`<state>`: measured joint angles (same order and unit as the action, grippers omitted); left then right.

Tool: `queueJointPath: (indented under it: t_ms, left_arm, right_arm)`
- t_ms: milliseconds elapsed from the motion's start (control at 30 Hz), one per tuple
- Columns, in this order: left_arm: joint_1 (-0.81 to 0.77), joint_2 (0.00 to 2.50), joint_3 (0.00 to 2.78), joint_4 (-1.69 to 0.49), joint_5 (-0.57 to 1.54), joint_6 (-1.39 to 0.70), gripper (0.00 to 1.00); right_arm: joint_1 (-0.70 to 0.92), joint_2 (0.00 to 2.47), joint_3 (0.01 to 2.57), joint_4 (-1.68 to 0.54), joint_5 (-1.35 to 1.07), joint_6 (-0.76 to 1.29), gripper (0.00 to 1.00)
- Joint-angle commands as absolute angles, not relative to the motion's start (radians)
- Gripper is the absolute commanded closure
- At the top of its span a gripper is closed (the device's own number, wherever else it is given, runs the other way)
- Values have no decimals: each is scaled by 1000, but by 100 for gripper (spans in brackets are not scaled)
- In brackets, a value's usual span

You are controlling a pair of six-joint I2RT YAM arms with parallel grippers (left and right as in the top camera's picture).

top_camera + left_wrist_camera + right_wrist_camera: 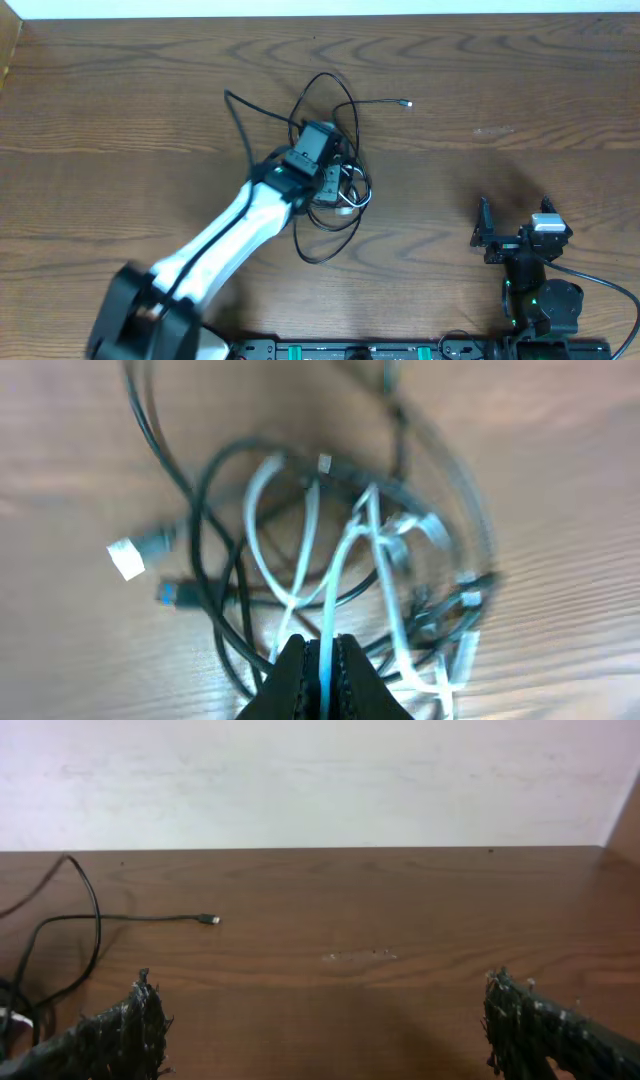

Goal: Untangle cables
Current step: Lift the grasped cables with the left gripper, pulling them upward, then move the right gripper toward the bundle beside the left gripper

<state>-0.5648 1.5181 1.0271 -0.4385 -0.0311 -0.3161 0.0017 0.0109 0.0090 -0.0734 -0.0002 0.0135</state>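
Overhead, we see thin black and white cables (345,195) tangled mid-way across the brown wooden table (500,90), under the left arm (225,235). From the left wrist, our left gripper (322,665) is pinched onto the tangle's white cable (300,550). From the right wrist, our right gripper (325,1030) stands wide apart and empty.

The left arm (235,225) wears a white, rounded shell behind its pincer, with black joints and a black block nearest the left gripper (320,650), whose fingers (290,680) are smooth black tapering wedges. The right gripper (320,1010) has rough, frayed-looking black pads (125,1030); behind it sit a pale grey block (548,225), a green light (540,298) and a thin black wire (600,282)
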Motion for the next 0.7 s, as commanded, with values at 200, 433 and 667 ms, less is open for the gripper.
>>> queueJointPath:
  t_ms: [200,433,667]
  left_arm:
    - [-565,1190,1047,-364,-56,-363,92]
    - [-565,1151,1047,-352,-40,-397,92]
    - [-566,1209,1047,-317,-33,-451,92]
  right_arm:
    - [15,6,6,-75,1,2,1]
    - [15,6,6,-75,1,3,1]
    - [15,6,5,-71,1,2,1]
